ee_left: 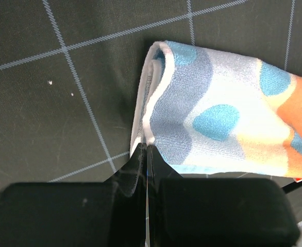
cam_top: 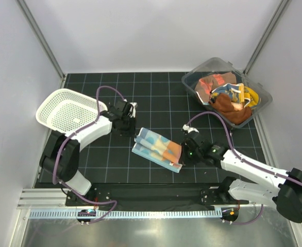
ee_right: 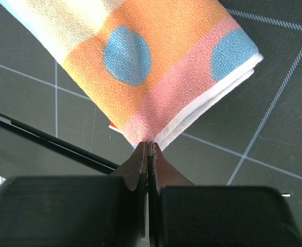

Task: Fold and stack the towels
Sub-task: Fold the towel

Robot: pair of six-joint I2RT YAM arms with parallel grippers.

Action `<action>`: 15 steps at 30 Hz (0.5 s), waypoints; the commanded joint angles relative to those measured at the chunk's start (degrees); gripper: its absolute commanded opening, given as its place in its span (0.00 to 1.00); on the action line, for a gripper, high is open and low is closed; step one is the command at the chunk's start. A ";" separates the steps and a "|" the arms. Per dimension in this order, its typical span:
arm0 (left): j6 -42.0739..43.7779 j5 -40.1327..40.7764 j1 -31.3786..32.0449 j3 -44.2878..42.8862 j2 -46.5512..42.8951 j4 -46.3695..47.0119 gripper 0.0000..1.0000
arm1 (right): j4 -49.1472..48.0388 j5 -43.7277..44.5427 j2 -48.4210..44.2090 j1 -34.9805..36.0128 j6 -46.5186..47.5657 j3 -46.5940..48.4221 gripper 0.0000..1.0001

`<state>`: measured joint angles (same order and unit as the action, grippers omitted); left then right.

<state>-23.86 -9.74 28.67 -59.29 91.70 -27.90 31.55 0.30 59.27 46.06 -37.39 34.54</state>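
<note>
Clear bin (cam_top: 191, 88): beyond and to the right of the spotted towel (cam_top: 157, 148), well apart from it, at the far right corner of the mat.
Bin contents: a loose heap of towels (cam_top: 227, 93). A rust-brown one (cam_top: 234, 110) lies on the side nearest the spotted towel, a red-orange one (cam_top: 213, 82) lies behind it, and a yellow and blue one (cam_top: 242, 94) is bunched between them.
White mesh basket (cam_top: 44, 112): beyond and to the left of the spotted towel, well apart from it, with its rim over the mat's left edge.
Spotted towel: folded into a flat oblong on the black grid mat (cam_top: 156, 92), slanting between the two grippers. Its blue-grey and white end with blue spots is on the left; its orange and pink end is on the right.
Left gripper (cam_top: 136, 135): at the towel's left end. The wrist view shows the fingers clenched together, with the towel's white hem (ee_left: 150, 135) pinched at their tips (ee_left: 147, 150).
Right gripper (cam_top: 183, 154): at the towel's right end, jaws pressed tight on the pink corner (ee_right: 140, 128), nipped at the tips (ee_right: 147, 145).
Small red tag (ee_right: 113, 125): peeks out from under the towel's near edge, just beside the right gripper.
In the way: the purple cables (cam_top: 110, 91) arch over the mat beyond the towel, one from each arm, and neither touches it.
Near side of the towel: a metal rail (cam_top: 140, 213) runs along the table edge by the arm bases.
</note>
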 commanded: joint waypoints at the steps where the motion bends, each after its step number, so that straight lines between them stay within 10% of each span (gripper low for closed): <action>1: -0.84 2.61 0.51 0.84 -2.93 -0.13 0.00 | -0.88 2.16 -2.22 1.04 -2.34 -0.35 0.01; 15: -5.67 9.20 4.29 5.06 -1.52 -1.10 0.08 | -3.52 2.96 -0.73 5.00 -6.29 -3.52 0.11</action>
<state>-27.90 -3.62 32.60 -54.30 90.32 -28.97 29.74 1.78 58.24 50.48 -41.71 31.03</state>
